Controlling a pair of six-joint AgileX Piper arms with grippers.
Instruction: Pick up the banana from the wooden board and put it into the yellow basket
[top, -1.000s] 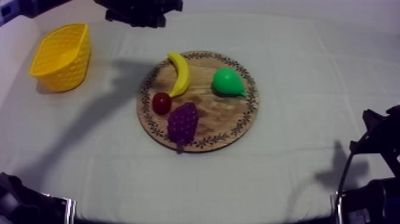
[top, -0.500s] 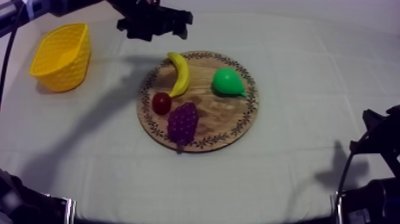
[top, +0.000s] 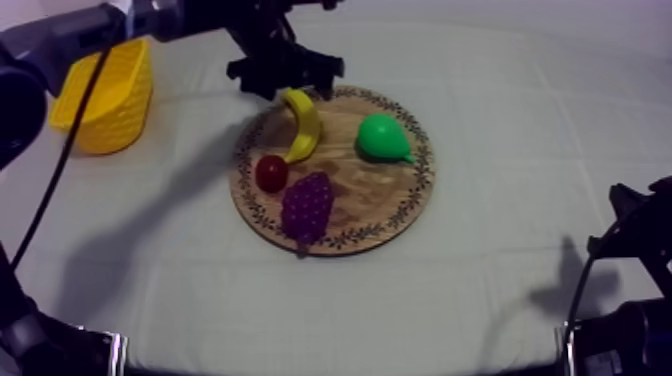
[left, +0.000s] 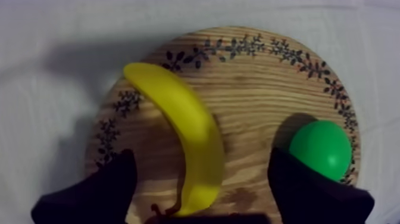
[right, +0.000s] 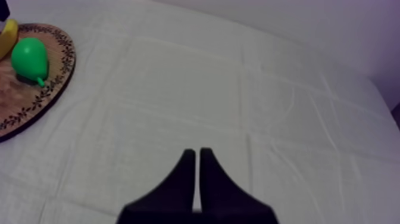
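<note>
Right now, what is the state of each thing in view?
banana: lying on the wooden board, not gripped
left gripper: open, fingers either side of the banana
right gripper: shut on nothing, over the cloth
pear: on the board
bunch of grapes: on the board
small red fruit: on the board, beside the banana
yellow basket: upright, nothing seen inside

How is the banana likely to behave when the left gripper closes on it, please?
The banana looks like a smooth moulded toy, so it is probably stiff, light and somewhat slippery. Its curve lies flat on the wooden board, so it should pivot rather than roll if nudged.
</note>
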